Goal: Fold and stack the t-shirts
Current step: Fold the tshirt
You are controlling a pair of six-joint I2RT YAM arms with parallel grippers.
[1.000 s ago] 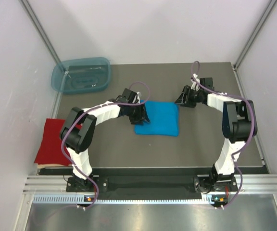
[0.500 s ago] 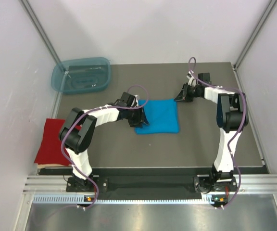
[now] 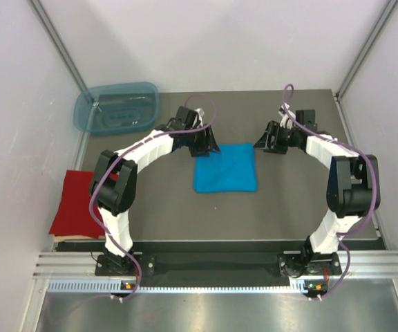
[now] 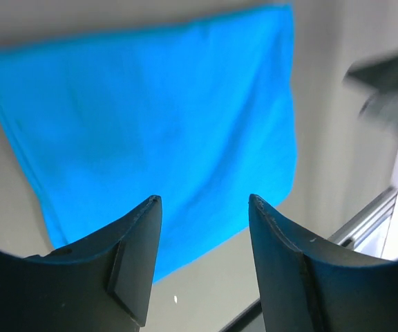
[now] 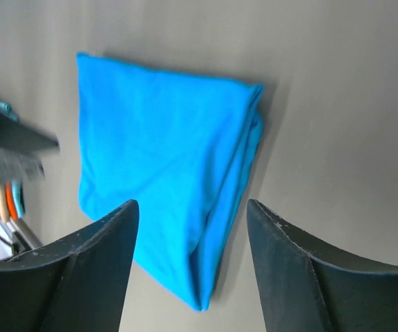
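The blue shirt (image 3: 224,168) is laid folded at the middle of the table (image 3: 289,200), between the left gripper (image 4: 202,200) and the right gripper (image 5: 192,204). Both are spread and empty, presumably freed for stacking it onto the red shirt (image 3: 74,204).

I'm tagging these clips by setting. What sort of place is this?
Probably a lab robot cell, not a home: left arm and right arm bolted to a metal rail, plain white panels walling in the dark table, one folded blue t-shirt.
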